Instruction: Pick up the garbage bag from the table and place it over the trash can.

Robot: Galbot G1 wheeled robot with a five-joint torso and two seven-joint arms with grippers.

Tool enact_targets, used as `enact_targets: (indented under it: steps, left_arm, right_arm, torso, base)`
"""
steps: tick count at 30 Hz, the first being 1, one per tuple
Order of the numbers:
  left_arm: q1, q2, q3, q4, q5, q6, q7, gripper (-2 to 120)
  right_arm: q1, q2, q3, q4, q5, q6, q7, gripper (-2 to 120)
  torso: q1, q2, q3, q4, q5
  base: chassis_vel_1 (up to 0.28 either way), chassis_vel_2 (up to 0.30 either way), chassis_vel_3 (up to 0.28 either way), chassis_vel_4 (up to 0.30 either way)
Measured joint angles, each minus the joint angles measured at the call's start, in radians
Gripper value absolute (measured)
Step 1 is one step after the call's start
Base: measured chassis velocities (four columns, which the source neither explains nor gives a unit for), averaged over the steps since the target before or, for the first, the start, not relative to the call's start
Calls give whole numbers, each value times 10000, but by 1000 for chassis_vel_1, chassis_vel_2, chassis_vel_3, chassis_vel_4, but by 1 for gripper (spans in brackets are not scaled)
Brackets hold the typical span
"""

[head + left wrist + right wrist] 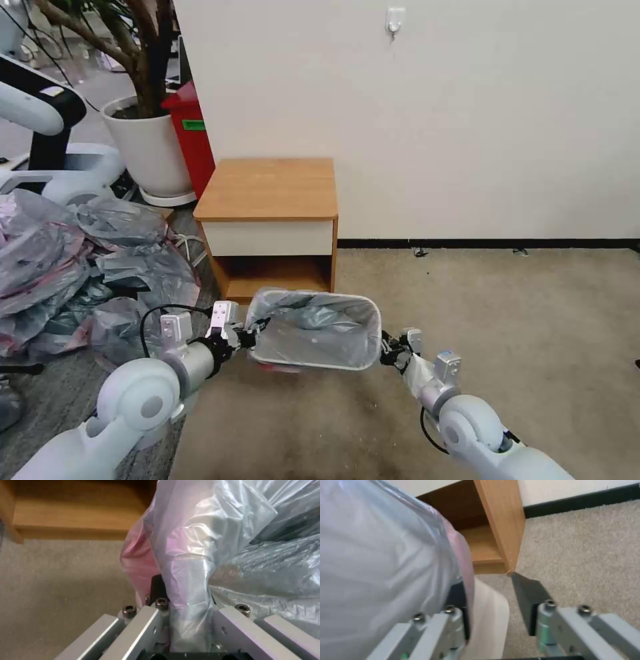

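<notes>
Garbage bag (313, 327): one, draped over one trash can (313, 363) before the nightstand (270, 190).
Left gripper (250, 337): arm outstretched, fingers pinching bag.
Right gripper (385, 352): fingers spread at rim.

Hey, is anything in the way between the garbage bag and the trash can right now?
Nothing visible. The garbage bag already sits in the trash can, draped over its rim. The left end effector grips the bag's edge; the right end effector is open at the opposite rim.
</notes>
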Motion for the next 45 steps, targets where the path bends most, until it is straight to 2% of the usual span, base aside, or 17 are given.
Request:
enact_targets:
  steps: [3,4,7,8,16,21,31,37,41,45]
  left_arm:
    - [-100,-139,151,329,219,-128,2,2]
    - [-100,-139,151,329,219,-128,2,2]
    - [-306,-270,298,568,287,-230,-85,1]
    - [-306,-270,298,568,287,-230,-85,1]
    - [-533,-367,448,702,290,-222,-182,1]
    - [-658,-361,437,788,284,-222,-184,1]
    - [-763,-358,478,844,279,-235,-197,1]
    - [-763,-333,438,844,268,-251,-196,1]
    - [-763,-324,402,844,271,-256,-196,1]
    - [-749,-326,327,854,282,-271,-197,1]
  right_arm:
    - [-151,-128,111,291,-1,42,41,52]
    - [-151,-128,111,291,-1,42,41,52]
    - [-293,-230,271,531,-2,56,87,65]
    - [-293,-230,271,531,-2,56,87,65]
    - [-478,-397,422,741,-8,66,114,97]
    - [-585,-523,483,947,-28,72,114,108]
    - [-639,-717,570,1125,-216,71,121,114]
    - [-726,-880,647,1104,-988,157,116,111]
    - [-734,-988,726,1171,-950,206,109,103]
    - [-838,-1094,874,1281,-939,235,102,100]
  torso:
    - [0,0,0,0,0]
    - [0,0,0,0,0]
    - [0,0,-1,-1,0]
    - [0,0,-1,-1,0]
    - [0,0,0,-1,0]
    - [0,0,-1,-1,0]
    - [0,0,0,0,0]
    - [0,0,0,-1,1]
    - [0,0,0,0,0]
    - [0,0,0,0,0]
  base:
    - [0,0,0,0]
    - [0,0,0,0]
    - [0,0,0,0]
    - [0,0,0,0]
    - [0,0,0,0]
    - [0,0,0,0]
    - [0,0,0,0]
    - [0,0,0,0]
    - [0,0,0,0]
    - [0,0,0,0]
